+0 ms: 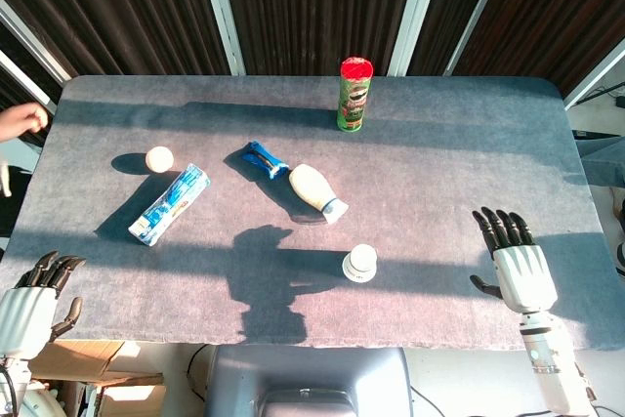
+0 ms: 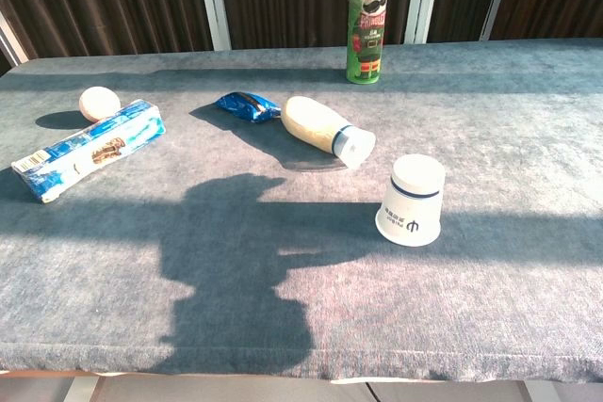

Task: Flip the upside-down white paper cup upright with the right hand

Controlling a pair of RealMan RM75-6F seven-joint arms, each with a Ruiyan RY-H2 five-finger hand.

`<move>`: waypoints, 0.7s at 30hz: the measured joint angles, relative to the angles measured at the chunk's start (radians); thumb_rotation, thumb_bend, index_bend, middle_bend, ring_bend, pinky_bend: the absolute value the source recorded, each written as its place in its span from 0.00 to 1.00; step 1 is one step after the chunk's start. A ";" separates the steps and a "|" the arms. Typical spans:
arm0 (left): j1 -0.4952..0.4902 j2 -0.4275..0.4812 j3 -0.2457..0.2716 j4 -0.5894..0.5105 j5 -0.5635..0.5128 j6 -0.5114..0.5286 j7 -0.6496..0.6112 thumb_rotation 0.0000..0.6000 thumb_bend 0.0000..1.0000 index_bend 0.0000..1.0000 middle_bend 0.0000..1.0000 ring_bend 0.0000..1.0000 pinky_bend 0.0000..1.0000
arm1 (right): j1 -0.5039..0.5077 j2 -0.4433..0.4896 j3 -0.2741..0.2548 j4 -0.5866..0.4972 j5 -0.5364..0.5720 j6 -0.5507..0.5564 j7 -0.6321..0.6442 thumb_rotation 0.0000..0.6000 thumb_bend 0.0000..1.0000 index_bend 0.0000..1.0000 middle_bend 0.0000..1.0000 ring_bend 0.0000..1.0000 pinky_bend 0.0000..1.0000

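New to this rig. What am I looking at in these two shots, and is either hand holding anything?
It is a two-armed robot with finger hands, working at a grey table. One picture looks down from its head, the other looks forward from its chest.

In the head view, the left hand sits at the lower left corner, its fingers over the table, and the right hand hovers at the lower right with fingers spread. Neither holds anything. The chest view shows no hands.

On the table: an upside-down white paper cup, a white bottle lying on its side, a small blue packet, a long blue and white package, a white ball and an upright green can with a red lid.
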 measured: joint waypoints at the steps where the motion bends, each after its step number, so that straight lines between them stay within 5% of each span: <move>1: 0.000 0.001 0.000 -0.001 -0.001 -0.001 -0.001 1.00 0.45 0.22 0.19 0.10 0.29 | 0.000 0.000 0.001 0.000 0.000 -0.002 0.001 1.00 0.12 0.16 0.19 0.13 0.22; 14: -0.004 0.001 0.000 -0.007 -0.006 -0.013 0.001 1.00 0.44 0.24 0.19 0.10 0.29 | 0.032 -0.014 0.006 0.023 -0.024 -0.050 0.095 1.00 0.12 0.18 0.19 0.13 0.22; 21: -0.005 0.004 0.002 -0.012 -0.008 -0.019 0.003 1.00 0.44 0.26 0.20 0.10 0.29 | 0.168 -0.068 0.007 0.075 -0.083 -0.233 0.269 1.00 0.12 0.21 0.20 0.16 0.26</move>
